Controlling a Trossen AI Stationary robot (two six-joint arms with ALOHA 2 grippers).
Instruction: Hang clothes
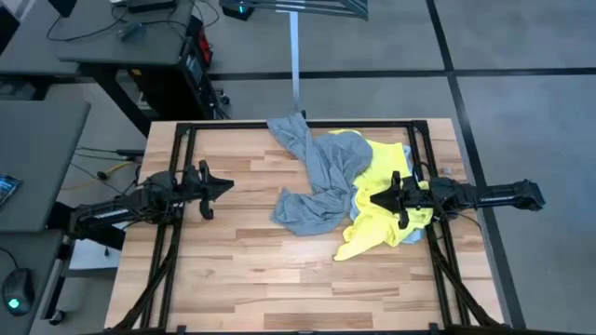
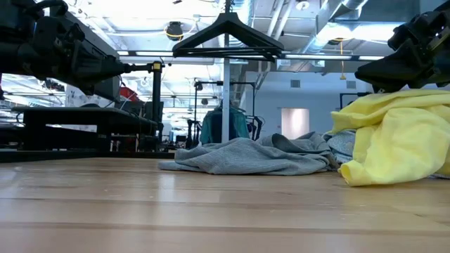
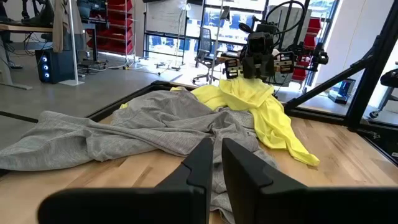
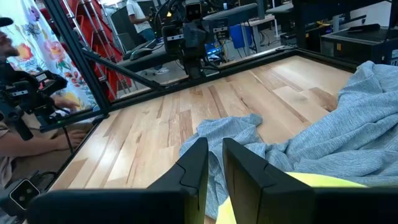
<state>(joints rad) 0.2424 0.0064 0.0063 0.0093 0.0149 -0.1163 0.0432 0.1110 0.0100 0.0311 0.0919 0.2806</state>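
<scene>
Clothes lie heaped on the right half of the surface [image 1: 233, 270]: a grey tee [image 1: 317, 186] sprawls from the far edge toward the middle, one sleeve hanging past that far edge, and a yellow tee [image 1: 377, 209] lies partly under it, nearer the right side. A sliver of pale blue shirt [image 1: 414, 233] peeks out under the yellow one by the right rail. No container shows in any view.

Right claw [image 1: 378, 199] hovers over the yellow tee, fingers drawn narrow with only a slim gap, holding nothing. Left claw [image 1: 226, 188] hangs over bare wood on the left half, well apart from the heap, equally narrow and empty.

The low view shows black hangers [image 2: 226, 39] on a pole beyond the far edge, plus the grey tee's folds flat on the wood and the yellow one piled higher. Only the right wrist view shows a person [image 4: 15, 112] seated off the surface's left side, a hand near the edge. The left wrist view faces the heap with the right arm above it.

The near strip and whole left half are open wood; a black frame [image 1: 182, 130] borders the sides
</scene>
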